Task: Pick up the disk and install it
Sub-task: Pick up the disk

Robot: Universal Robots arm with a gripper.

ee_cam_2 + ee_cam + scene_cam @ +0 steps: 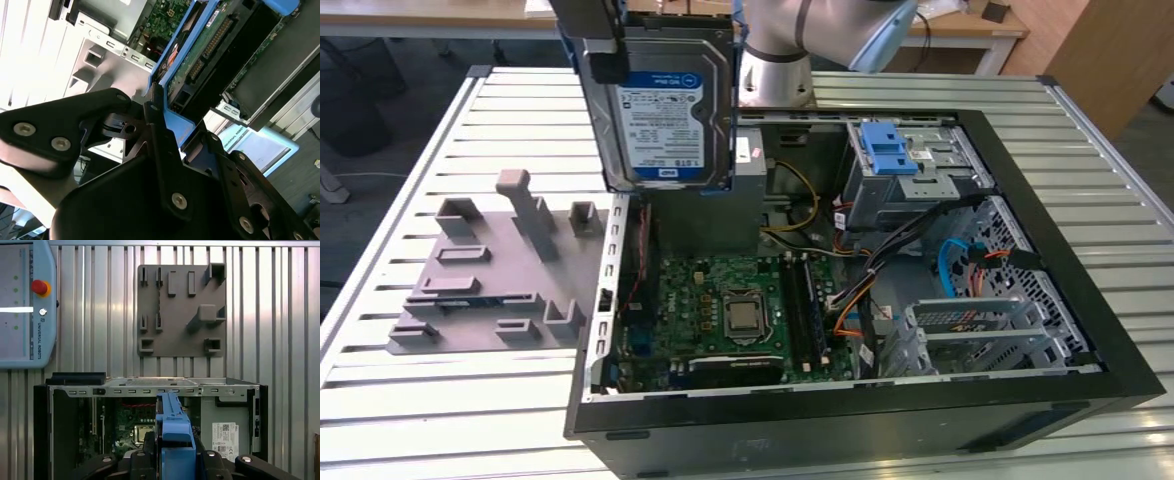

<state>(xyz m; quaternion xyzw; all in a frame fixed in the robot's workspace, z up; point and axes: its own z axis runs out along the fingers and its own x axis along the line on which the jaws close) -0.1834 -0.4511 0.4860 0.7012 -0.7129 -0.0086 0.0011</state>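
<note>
The disk (670, 120) hangs upright above the open computer case (1067, 300), over its back corner on the exterior view's left, label facing the camera. My gripper (654, 35) is shut on the disk's top end. In the second wrist view the black fingers (152, 107) clamp the blue side rail (176, 127), and the disk's green circuit board (210, 40) faces the camera. In the first wrist view the blue rail (172, 422) stands edge-on between the fingers (150, 442), above the motherboard (135, 427).
A silver drive cage with a blue latch (897, 150) sits at the case's back on the exterior view's right. The grey power-supply box (225, 427) is behind the disk. A grey fixture plate (494, 270) lies beside the case. A teach pendant (25, 305) rests on the slatted table (280, 315).
</note>
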